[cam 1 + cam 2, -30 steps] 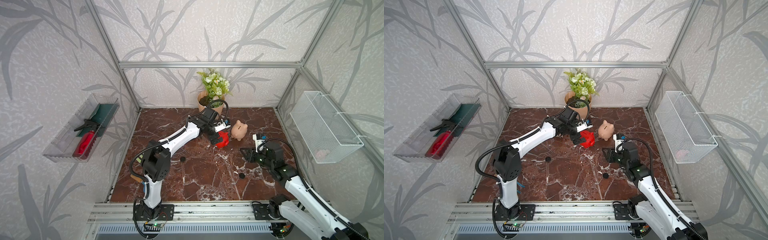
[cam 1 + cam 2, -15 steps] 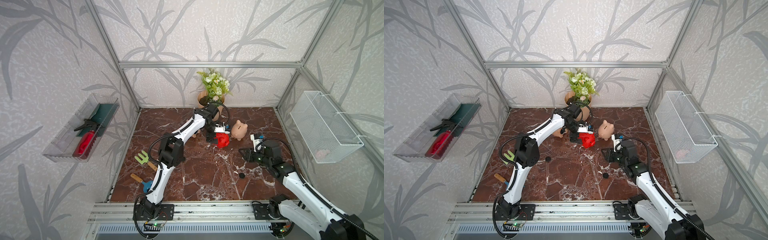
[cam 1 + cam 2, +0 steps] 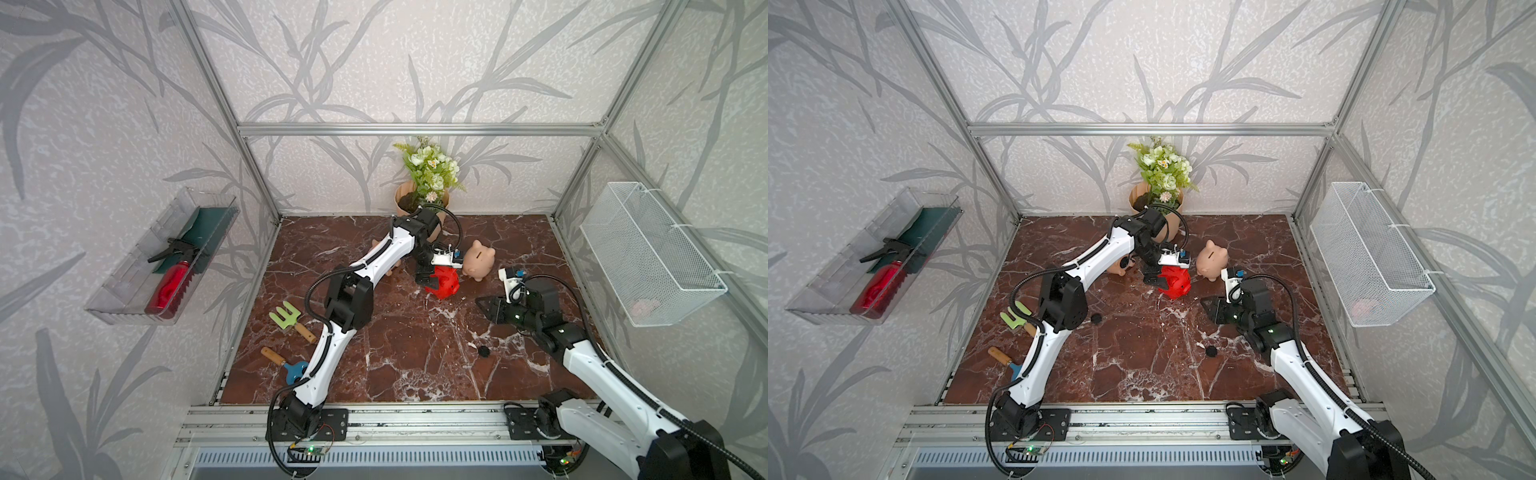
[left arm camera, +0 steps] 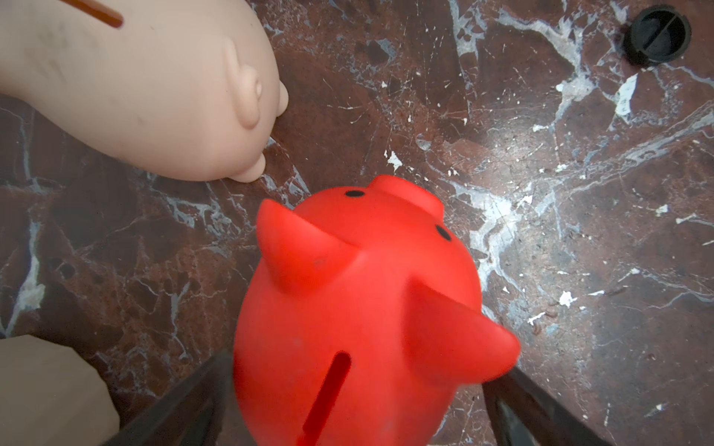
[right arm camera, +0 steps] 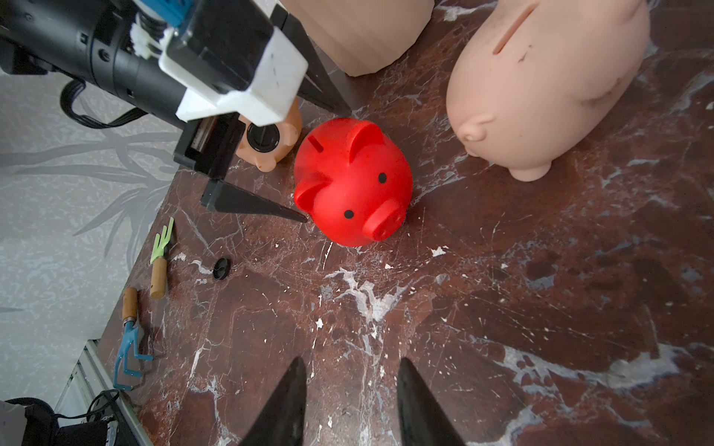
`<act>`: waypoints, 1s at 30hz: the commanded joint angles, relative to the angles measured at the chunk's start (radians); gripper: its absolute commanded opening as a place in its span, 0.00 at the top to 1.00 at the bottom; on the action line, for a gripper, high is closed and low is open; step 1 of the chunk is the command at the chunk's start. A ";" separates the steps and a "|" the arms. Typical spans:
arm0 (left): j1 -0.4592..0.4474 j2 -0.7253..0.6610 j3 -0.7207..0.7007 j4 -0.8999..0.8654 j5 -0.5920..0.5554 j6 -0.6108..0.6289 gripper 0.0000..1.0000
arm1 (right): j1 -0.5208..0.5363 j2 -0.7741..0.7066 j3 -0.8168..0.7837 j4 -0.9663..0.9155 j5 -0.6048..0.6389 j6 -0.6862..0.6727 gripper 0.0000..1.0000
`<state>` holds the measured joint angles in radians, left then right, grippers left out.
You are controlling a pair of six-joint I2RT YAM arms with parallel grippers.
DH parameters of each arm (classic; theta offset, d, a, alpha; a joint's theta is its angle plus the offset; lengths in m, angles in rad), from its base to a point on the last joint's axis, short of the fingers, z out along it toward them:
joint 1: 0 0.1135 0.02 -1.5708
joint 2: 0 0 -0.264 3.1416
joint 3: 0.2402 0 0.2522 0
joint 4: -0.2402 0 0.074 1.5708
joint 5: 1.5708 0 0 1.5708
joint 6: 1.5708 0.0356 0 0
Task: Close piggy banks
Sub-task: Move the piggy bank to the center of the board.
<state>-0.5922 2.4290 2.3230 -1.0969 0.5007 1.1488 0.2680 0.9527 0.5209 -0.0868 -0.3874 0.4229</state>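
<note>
The left end effector (image 5: 326,165) is wide open astride the red piggy bank (image 5: 351,181), which stands upright on the counter (image 3: 395,365); whether the fingers touch it I cannot tell. A peach piggy bank (image 3: 480,259) stands just beside it. A second peach piggy bank (image 5: 270,143) lies behind the left arm, a black plug in its belly. The right end effector (image 5: 351,363) hovers partly open and empty.

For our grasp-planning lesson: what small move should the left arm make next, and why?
Probably close the left gripper on the red piggy bank: its jaws stand wide open on either side of it, not yet gripping.
</note>
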 commanded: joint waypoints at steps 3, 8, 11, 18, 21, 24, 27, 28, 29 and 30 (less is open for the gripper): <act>-0.031 -0.019 -0.013 -0.088 0.021 -0.016 0.02 | -0.005 -0.009 0.021 0.016 -0.021 0.010 0.61; -0.048 -0.071 -0.062 -0.101 0.050 -0.102 0.02 | -0.006 -0.029 0.009 0.010 -0.018 0.014 0.61; -0.083 -0.116 -0.148 -0.059 0.005 -0.172 0.02 | -0.006 -0.037 0.002 0.013 -0.016 0.025 0.61; -0.139 -0.277 -0.442 0.157 -0.028 -0.344 0.02 | -0.006 -0.068 -0.019 0.000 -0.006 0.043 0.61; -0.153 -0.326 -0.520 0.225 -0.046 -0.445 0.02 | -0.007 -0.088 -0.027 -0.004 -0.003 0.046 0.60; -0.180 -0.363 -0.587 0.262 -0.080 -0.507 0.02 | -0.007 -0.104 -0.030 -0.011 0.000 0.047 0.61; -0.197 -0.384 -0.635 0.303 -0.157 -0.596 0.03 | -0.007 -0.114 -0.027 -0.026 0.003 0.045 0.61; -0.202 -0.387 -0.640 0.315 -0.213 -0.652 0.04 | -0.007 -0.118 -0.028 -0.028 0.005 0.047 0.60; -0.203 -0.391 -0.647 0.329 -0.230 -0.704 0.05 | -0.007 -0.121 -0.030 -0.030 0.007 0.050 0.60; -0.202 -0.401 -0.664 0.354 -0.228 -0.756 0.05 | -0.007 -0.125 -0.032 -0.034 0.010 0.052 0.60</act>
<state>-0.7872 2.0552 1.6901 -0.8135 0.3683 0.5579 0.2661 0.8474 0.5014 -0.1001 -0.3878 0.4660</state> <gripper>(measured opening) 0.956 0.395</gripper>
